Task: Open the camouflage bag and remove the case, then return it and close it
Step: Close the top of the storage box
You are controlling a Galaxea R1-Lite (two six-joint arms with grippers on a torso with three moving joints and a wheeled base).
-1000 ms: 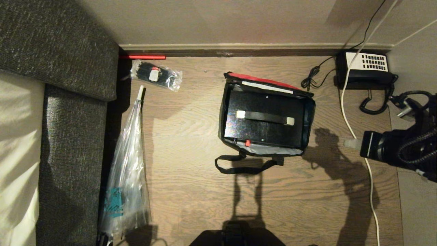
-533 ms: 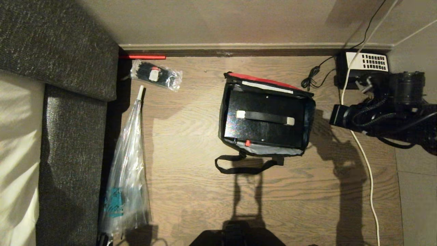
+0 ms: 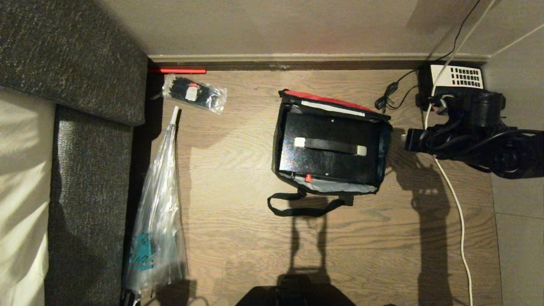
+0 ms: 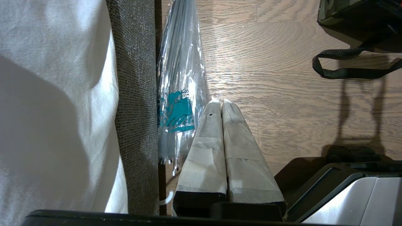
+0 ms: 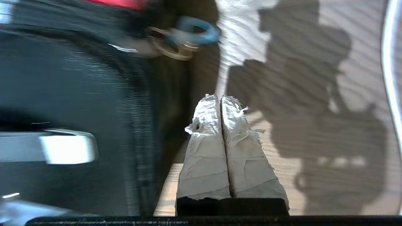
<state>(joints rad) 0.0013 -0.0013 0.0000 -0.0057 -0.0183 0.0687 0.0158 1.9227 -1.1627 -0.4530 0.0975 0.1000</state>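
Note:
The camouflage bag (image 3: 276, 140) stands open on the wooden floor, its red-edged lid folded back toward the wall. Inside lies the glossy black case (image 3: 327, 165), top up, with a black carry handle (image 3: 330, 146) and a small red button at its near edge. My right gripper (image 3: 403, 137) is shut and empty, just off the bag's right side and above the floor. In the right wrist view its taped fingertips (image 5: 221, 98) are beside the bag's dark wall (image 5: 150, 103), near a blue-ringed zip pull (image 5: 196, 33). My left gripper (image 4: 221, 102) is parked and shut, high by the sofa.
A desk telephone (image 3: 457, 78) sits at the back right, under my right arm, with a white cable (image 3: 457, 208) running down the floor. A clear plastic umbrella and a clear bag of black cable ties lie by the dark sofa (image 3: 89, 178). The bag's strap (image 3: 304, 208) loops toward me.
My right arm has swung in from the right edge toward the bag's right side and stretched out over the telephone. Bag, case and left arm have not moved.

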